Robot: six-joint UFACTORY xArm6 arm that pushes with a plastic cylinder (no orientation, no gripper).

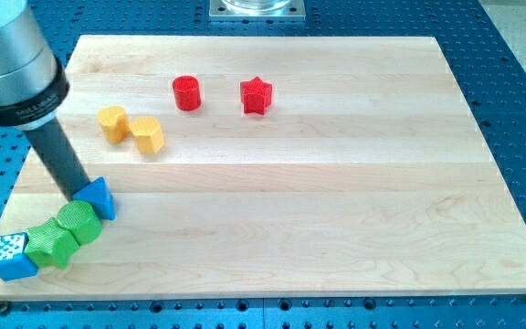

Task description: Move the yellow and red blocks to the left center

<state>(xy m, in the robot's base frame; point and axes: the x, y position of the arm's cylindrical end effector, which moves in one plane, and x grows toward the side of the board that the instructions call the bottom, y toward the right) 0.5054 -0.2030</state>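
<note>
Two yellow blocks lie side by side at the view's upper left: a rounded one [112,122] and a hexagonal one [148,133]. A red cylinder [187,92] and a red star [256,95] sit further right, near the view's top. My tip [77,196] rests at the left of the board, touching the blue triangular block [98,196] on its left side. It is below and left of the yellow blocks.
Two green blocks [78,222] [48,245] and a blue-and-white patterned cube [11,255] form a row at the view's lower left corner. The wooden board [336,201] sits on a blue perforated table. The arm's grey body [12,59] fills the upper left.
</note>
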